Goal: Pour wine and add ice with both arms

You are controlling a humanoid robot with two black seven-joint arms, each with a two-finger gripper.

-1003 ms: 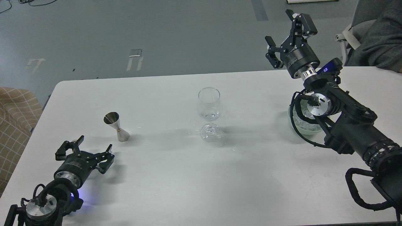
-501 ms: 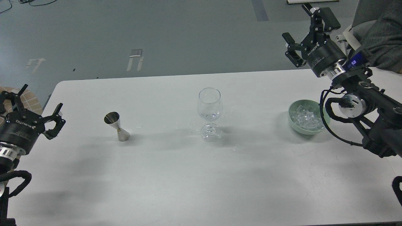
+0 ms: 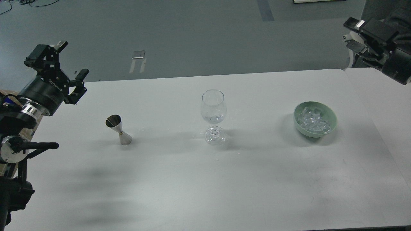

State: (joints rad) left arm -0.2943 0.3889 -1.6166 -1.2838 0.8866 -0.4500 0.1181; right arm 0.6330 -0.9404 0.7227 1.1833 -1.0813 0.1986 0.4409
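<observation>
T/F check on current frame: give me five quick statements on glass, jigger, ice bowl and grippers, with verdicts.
1. The wineglass stands upright on the table. True.
2. The ice sits in a green bowl. True.
3. The jigger lies on its side. False: it stands upright.
4. The left gripper holds the jigger. False: it is open, empty, up and away from it.
5. The right gripper is over the bowl. False: it is off near the top right corner.
</observation>
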